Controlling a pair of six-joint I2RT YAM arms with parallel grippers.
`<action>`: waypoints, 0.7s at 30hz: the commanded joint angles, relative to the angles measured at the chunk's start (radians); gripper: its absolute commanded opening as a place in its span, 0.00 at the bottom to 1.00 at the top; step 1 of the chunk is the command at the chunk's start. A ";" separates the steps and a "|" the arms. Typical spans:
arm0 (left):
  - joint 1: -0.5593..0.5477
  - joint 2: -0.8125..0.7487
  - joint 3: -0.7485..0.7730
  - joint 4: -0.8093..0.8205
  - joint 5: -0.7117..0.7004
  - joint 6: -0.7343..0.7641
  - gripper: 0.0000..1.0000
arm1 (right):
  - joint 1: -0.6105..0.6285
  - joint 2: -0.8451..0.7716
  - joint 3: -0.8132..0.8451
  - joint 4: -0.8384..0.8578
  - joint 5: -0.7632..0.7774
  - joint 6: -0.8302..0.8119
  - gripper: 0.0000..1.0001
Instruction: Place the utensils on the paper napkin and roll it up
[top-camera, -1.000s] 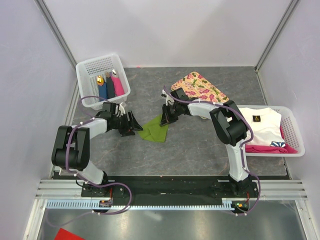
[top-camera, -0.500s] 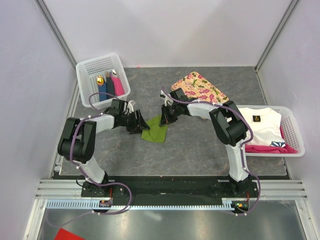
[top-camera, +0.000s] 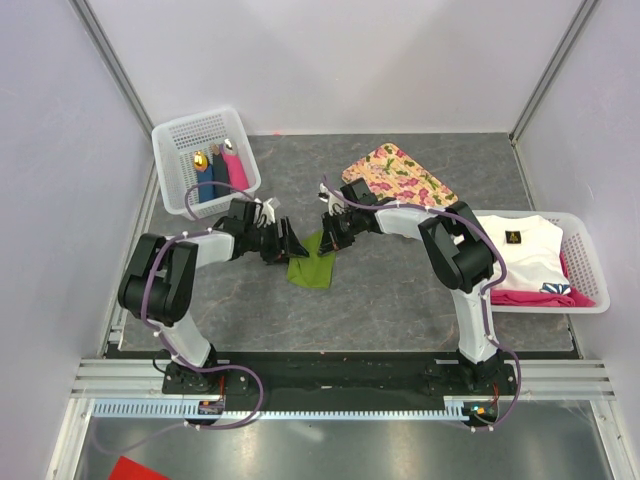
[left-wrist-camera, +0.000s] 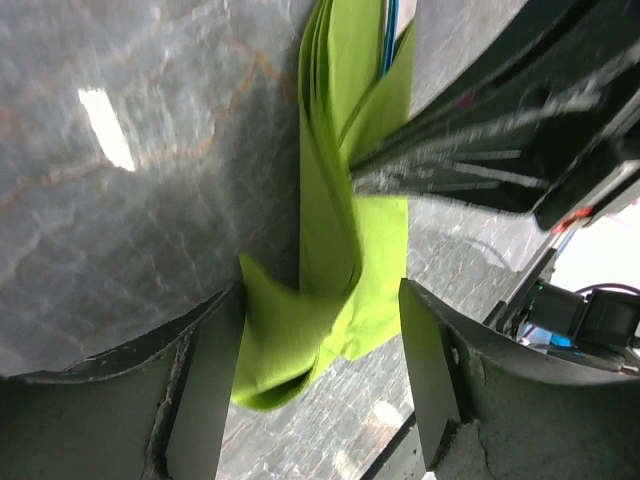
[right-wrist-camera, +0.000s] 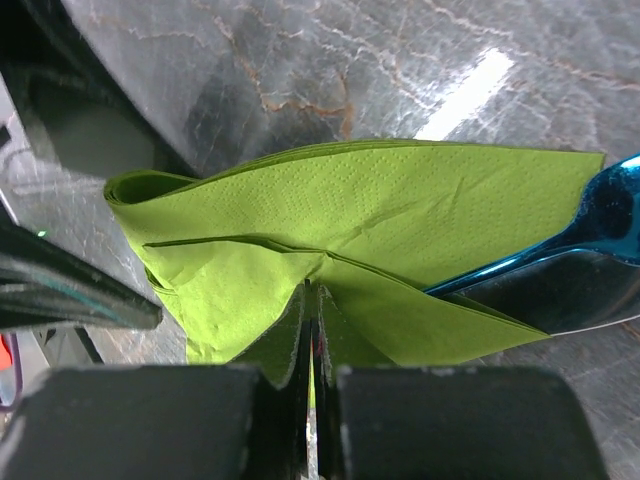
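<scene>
The olive-green paper napkin (top-camera: 312, 265) lies folded over on the grey table between my two grippers. In the right wrist view the napkin (right-wrist-camera: 350, 220) is wrapped over the bright blue utensil (right-wrist-camera: 590, 230), whose end sticks out at the right. My right gripper (right-wrist-camera: 312, 330) is shut on a fold of the napkin; in the top view it (top-camera: 330, 238) sits at the napkin's far edge. My left gripper (left-wrist-camera: 320, 385) is open, its jaws on either side of the napkin's curled corner (left-wrist-camera: 300, 340); in the top view it (top-camera: 291, 246) sits at the napkin's left edge. The silvery utensil is hidden.
A white basket (top-camera: 190, 130) at the back left holds dark blue and pink bundles with a gold piece. The floral tray (top-camera: 400, 175) lies behind the right arm. A white basket (top-camera: 590, 265) at the right holds white and pink cloths.
My left gripper has moved right up to the napkin's left edge. The napkin has become narrower and more folded. The right gripper has stayed on the napkin.
</scene>
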 joint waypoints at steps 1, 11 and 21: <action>0.005 0.058 0.102 0.006 0.034 0.050 0.70 | 0.018 0.031 -0.055 -0.111 0.045 -0.071 0.00; 0.006 0.146 0.181 -0.116 0.172 0.129 0.61 | 0.018 0.036 -0.047 -0.112 0.051 -0.067 0.00; 0.080 0.028 0.072 -0.209 0.202 0.175 0.57 | 0.017 0.047 -0.036 -0.121 0.064 -0.061 0.00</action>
